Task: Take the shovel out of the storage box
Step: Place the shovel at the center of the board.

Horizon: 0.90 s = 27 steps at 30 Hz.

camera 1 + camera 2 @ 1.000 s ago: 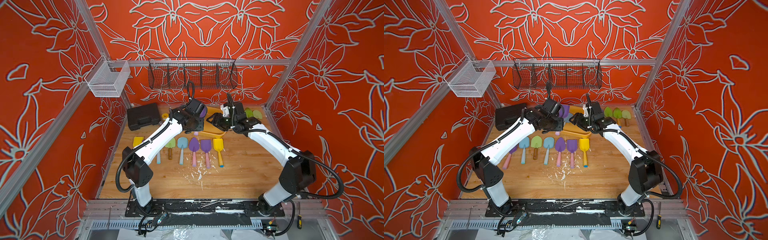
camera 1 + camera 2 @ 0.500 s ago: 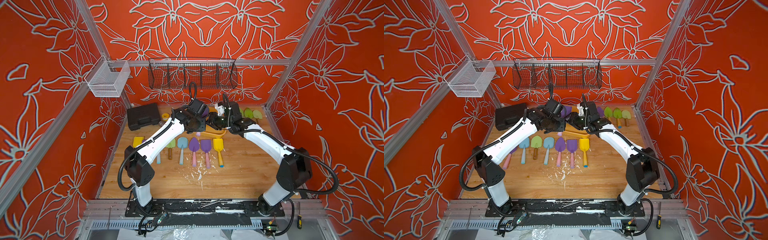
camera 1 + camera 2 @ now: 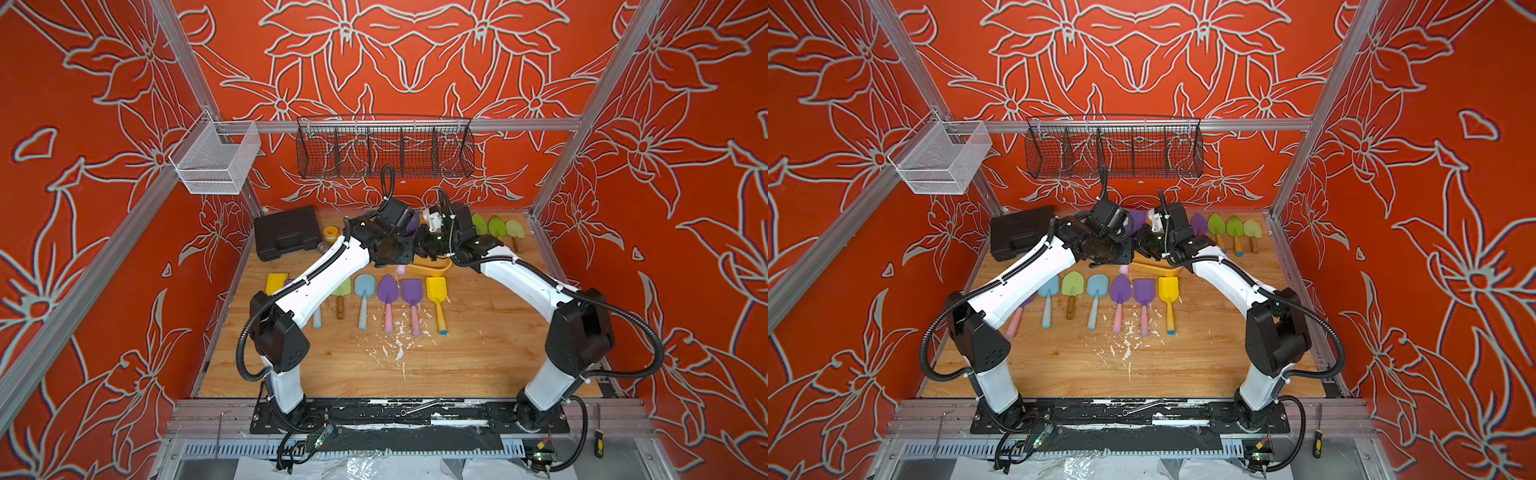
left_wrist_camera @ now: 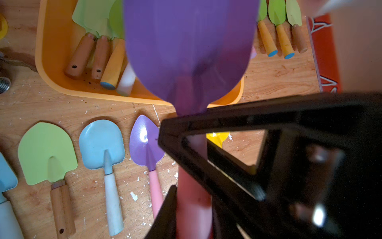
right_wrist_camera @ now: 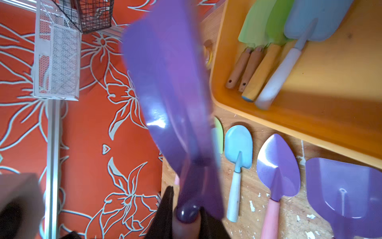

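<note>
Handover: left tool [image 4: 186, 165] clamped the purple shovel [image 4: 186, 51] at its handle, right tool [image 5: 186, 215] pinched its neck; left's release seemed due

wooden table [image 3: 478, 361] | on it: storage box [image 3: 432, 271]; shovel row [image 3: 388, 289]; black case [image 3: 286, 232]

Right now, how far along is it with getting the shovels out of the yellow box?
Done: a row of shovels lies on the table in front of the storage box. In hand: a purple shovel is held up clear of the box, its pink handle in the left tool, the right tool closed at its neck. Left: at least four shovels lie in the box.
</note>
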Each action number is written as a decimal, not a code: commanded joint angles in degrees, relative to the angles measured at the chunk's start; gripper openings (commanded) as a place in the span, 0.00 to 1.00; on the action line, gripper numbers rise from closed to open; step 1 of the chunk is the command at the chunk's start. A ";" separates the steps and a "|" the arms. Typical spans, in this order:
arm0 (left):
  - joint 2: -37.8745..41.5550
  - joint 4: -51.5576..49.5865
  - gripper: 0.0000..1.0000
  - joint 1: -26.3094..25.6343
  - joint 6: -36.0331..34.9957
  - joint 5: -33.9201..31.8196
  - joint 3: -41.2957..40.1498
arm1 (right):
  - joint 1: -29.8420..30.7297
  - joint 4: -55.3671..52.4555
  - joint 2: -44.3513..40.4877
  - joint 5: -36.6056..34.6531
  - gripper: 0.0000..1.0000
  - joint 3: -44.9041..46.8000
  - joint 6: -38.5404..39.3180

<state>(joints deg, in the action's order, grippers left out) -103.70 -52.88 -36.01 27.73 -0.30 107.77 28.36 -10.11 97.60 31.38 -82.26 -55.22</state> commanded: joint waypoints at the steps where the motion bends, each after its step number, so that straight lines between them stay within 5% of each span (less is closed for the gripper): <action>1: 0.85 4.24 0.00 -0.20 -0.73 1.02 -0.37 | 0.55 -3.79 0.57 0.82 0.05 -1.34 1.06; 9: 1.72 5.77 0.00 -0.20 -0.72 1.53 -1.96 | 0.30 -7.89 -0.17 0.46 0.00 -2.47 2.78; 12: 2.43 5.93 0.21 -0.20 -0.82 1.35 -1.85 | -0.05 -8.74 -0.95 -0.23 0.00 -2.03 3.13; 14: 3.49 6.04 0.49 -0.20 -0.83 1.00 -2.18 | -0.85 -9.58 -1.51 -0.46 0.00 -1.78 3.77; 17: 5.59 6.17 0.67 0.10 -1.36 1.26 -3.32 | -2.78 -12.21 -3.10 -1.02 0.00 -0.57 6.32; 27: 18.33 10.57 0.87 1.85 -2.83 3.24 -12.48 | -13.56 -18.77 -13.00 -0.11 0.00 13.26 22.57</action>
<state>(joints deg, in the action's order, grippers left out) -88.01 -44.40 -34.98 25.32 2.70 96.38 17.23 -25.41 87.33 30.48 -71.96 -40.38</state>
